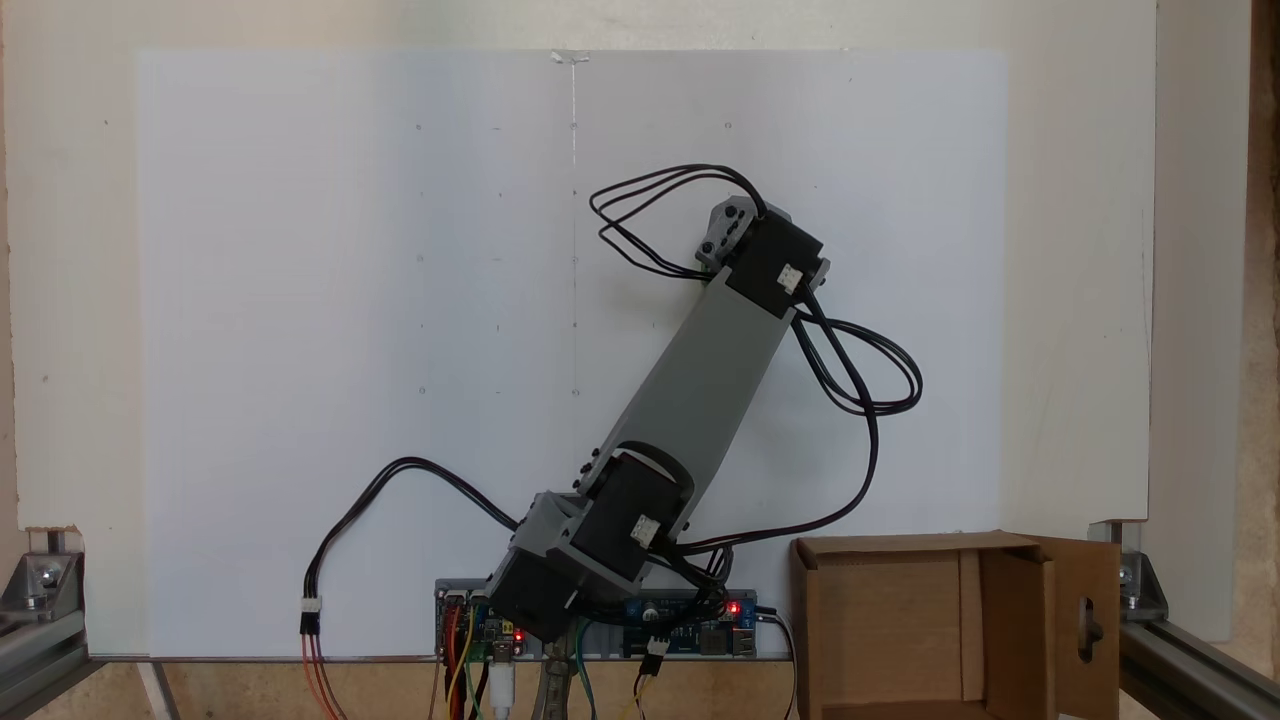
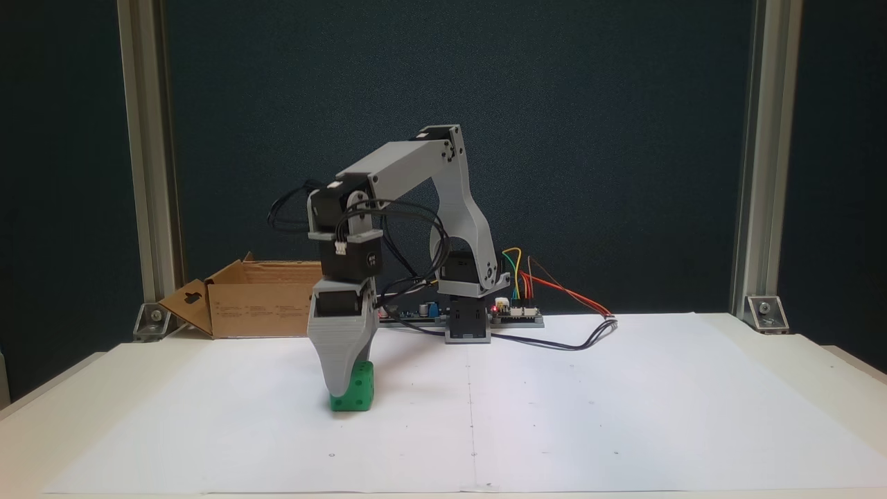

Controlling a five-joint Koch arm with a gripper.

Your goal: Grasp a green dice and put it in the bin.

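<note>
The green dice [image 2: 362, 392] rests on the white paper, left of the arm's base in a fixed view. My gripper [image 2: 344, 387] points straight down onto it. One grey finger [image 2: 337, 360] covers the dice's left part and reaches almost to the table. The other jaw lies behind it, so the width of the gap is hidden. The bin [image 2: 263, 305], a brown cardboard box with a handle-hole flap, stands behind and to the left. In the fixed view from above, the bin [image 1: 1015, 620] sits at the bottom right, beside the arm's base.
A circuit board [image 2: 516, 313] with coloured wires sits by the arm's base [image 2: 466, 326]. Black cables [image 1: 860, 380] loop off the arm. Aluminium posts [image 2: 145, 159] stand at the table's far corners. The white paper [image 2: 624, 402] spreads wide to the right.
</note>
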